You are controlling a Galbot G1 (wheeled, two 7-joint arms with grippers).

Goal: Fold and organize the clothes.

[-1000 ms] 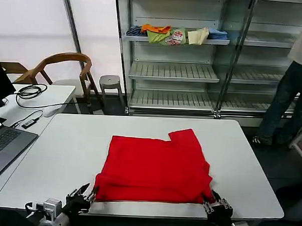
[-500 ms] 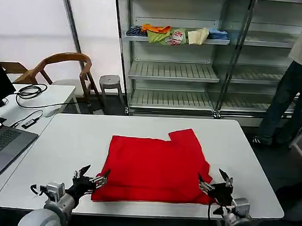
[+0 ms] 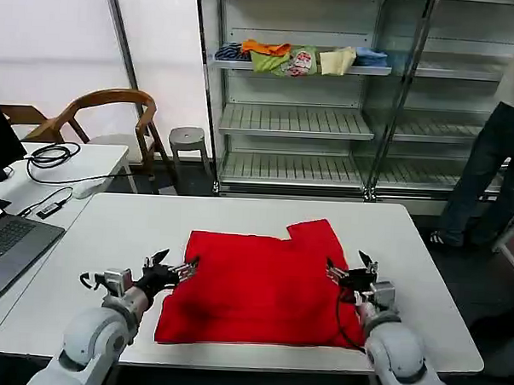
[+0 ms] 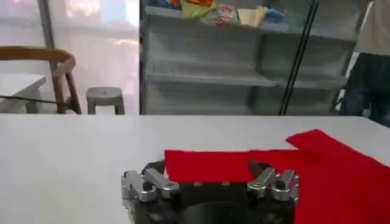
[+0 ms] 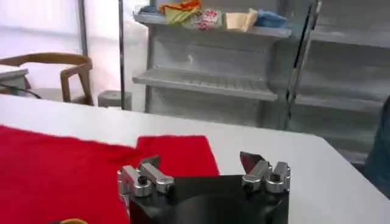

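A plain bright red cotton T-shirt (image 3: 262,282) lies on the white rectangular table (image 3: 110,237) — no pattern is visible on it. Far behind, the folded garments on the grey shelf (image 3: 297,59) are orange, green, cream and blue.

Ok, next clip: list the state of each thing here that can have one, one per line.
Red T-shirt: partly folded, lying flat on the white table, held by neither arm.
Left end effector: open, at the shirt's left edge.
Right end effector: open, at the shirt's right edge.
Folded garments: stacked in a row on the upper shelf.
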